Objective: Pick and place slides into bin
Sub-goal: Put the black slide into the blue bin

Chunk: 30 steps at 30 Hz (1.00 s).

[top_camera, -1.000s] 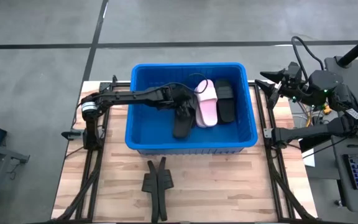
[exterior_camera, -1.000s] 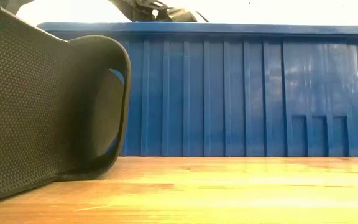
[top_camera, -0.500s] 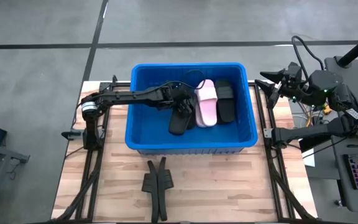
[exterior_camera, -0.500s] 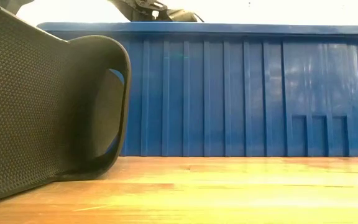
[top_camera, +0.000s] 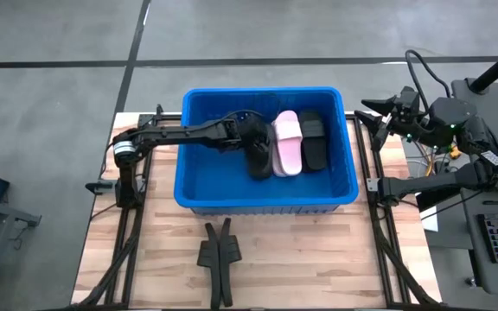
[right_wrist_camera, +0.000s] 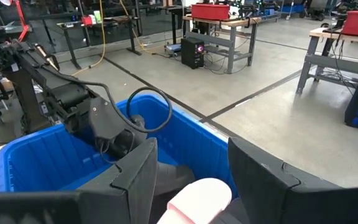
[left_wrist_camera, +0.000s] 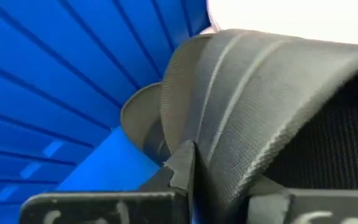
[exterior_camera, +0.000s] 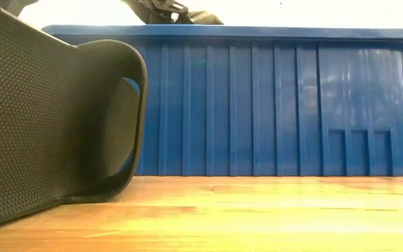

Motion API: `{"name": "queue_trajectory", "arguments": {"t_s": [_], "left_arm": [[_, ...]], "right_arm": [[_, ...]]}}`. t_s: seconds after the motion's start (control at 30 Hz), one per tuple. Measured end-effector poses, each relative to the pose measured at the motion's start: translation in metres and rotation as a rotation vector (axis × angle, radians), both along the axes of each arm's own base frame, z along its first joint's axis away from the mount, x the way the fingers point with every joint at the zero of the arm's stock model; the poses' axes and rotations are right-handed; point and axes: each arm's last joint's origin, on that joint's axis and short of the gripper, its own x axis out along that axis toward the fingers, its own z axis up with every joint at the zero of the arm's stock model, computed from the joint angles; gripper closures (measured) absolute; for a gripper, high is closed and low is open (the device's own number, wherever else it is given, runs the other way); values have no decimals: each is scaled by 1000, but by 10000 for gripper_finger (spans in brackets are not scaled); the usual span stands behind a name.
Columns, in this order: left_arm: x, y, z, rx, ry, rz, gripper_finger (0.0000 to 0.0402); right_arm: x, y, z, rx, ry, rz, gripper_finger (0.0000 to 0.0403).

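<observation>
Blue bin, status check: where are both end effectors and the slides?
Left end effector shut, inside blue ribbed plastic bin by black slide. Pink slide binned. Right end effector parked beside bin.

A big blue bin (exterior_camera: 271,105) stands on a wooden table (exterior_camera: 257,217). Its front wall has many straight ribs that run up and down. A rounded rim goes along the top of the bin. Low on the wall, toward one end of the bin, there are three small square notches.

In front of the bin, very close to the camera, is a black slide (exterior_camera: 47,119). It has a bumpy, dotted skin. Its wide strap curves over, and blue from the bin shows through the gap.

Just above the bin's rim, a bit of a dark robot arm (exterior_camera: 166,10) peeks out.
</observation>
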Motion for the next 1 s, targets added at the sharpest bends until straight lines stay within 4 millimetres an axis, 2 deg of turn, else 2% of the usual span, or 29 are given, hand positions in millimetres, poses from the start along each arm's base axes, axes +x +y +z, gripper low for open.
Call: {"name": "queue_trajectory", "arguments": {"t_s": [0.2, 0.43, 0.57, 0.73, 0.83, 1.0], "left_arm": [[1, -4, 1, 29, -77, 148, 395], [3, -6, -14, 222, 5, 275, 399], [11, -3, -24, 234, -5, 273, 399], [23, -2, -48, 252, 88, 195, 397], [27, -1, -57, 249, 99, 179, 373], [27, -2, -55, 166, 80, 110, 285]], "right_arm": [[0, 0, 0, 0, 1, 0, 216], [0, 0, 0, 0, 1, 0, 216], [0, 0, 0, -5, 4, 1, 216], [2, 0, -1, -6, 11, 1, 216], [4, 0, -1, -6, 15, 1, 216], [5, -1, -1, -5, 20, 1, 216]]}}
